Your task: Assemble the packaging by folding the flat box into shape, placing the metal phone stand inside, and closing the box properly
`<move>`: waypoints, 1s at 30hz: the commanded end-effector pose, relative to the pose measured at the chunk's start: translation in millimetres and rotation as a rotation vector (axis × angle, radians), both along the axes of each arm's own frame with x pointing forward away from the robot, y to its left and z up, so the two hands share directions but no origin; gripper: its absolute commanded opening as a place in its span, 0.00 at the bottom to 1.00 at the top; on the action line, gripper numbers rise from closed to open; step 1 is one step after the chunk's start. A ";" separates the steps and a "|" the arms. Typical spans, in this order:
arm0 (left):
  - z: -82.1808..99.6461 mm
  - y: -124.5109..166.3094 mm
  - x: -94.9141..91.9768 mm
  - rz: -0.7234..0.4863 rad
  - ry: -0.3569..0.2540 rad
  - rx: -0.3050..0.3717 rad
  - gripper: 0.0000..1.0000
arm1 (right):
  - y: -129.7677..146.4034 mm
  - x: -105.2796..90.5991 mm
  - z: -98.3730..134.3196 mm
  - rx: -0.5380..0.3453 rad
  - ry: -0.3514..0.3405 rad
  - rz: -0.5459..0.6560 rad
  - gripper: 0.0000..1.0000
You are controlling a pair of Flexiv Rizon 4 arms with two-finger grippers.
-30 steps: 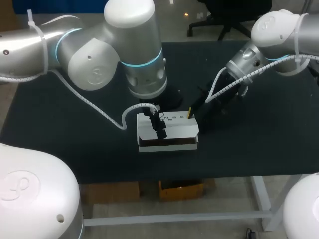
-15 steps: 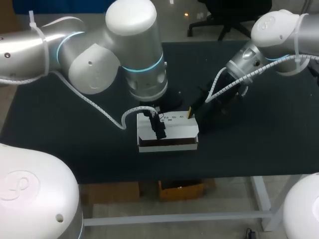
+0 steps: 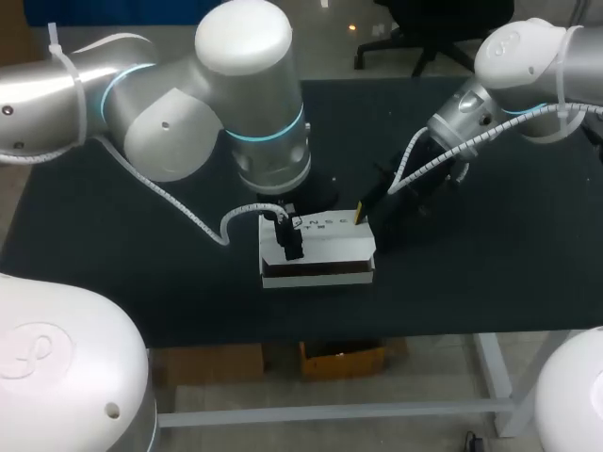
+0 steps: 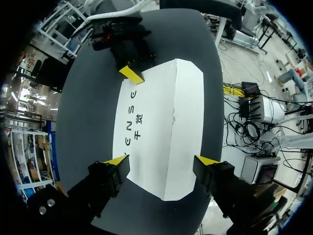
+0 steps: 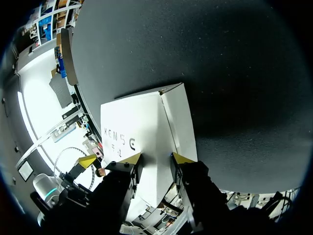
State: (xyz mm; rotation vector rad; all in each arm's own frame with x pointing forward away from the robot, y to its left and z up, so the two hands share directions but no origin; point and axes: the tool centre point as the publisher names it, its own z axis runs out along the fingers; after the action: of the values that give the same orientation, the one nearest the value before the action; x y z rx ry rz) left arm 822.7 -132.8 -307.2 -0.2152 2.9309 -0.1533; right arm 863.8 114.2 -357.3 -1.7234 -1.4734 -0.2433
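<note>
A: Moved: left gripper (image 4: 162,161) slid toward the left end of the box (image 3: 320,243); fingers apart, straddling it.
B: And right gripper (image 5: 155,157)?
A: Pinching box's rear corner. Box shaped on table (image 3: 471,282), front unclosed; stand unseen.

Quick headcount on the one table (image 3: 471,273):
just one white box (image 3: 320,247), plus left gripper (image 4: 164,161) and right gripper (image 5: 155,157), so two.

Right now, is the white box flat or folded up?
Folded up: the white box has a top and side walls, with a dark gap along its near side.
</note>
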 end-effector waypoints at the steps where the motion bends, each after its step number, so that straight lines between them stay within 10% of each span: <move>1: -0.8 -3.2 2.1 -0.001 -0.008 0.023 0.81 | 0.5 0.2 -0.1 0.002 0.001 0.001 0.35; 17: -11.4 -2.3 9.6 0.005 -0.030 0.053 0.54 | 0.5 0.2 -0.1 0.002 0.001 0.001 0.35; 30: -14.1 -4.5 2.2 -0.009 -0.063 0.060 0.62 | 0.5 0.2 -0.1 0.002 0.001 0.001 0.36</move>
State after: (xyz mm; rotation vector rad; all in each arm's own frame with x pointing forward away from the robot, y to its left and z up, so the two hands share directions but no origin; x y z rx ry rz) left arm 828.5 -136.0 -320.8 -0.1822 2.8821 -0.0774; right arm 863.7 114.4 -357.4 -1.7232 -1.4734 -0.2432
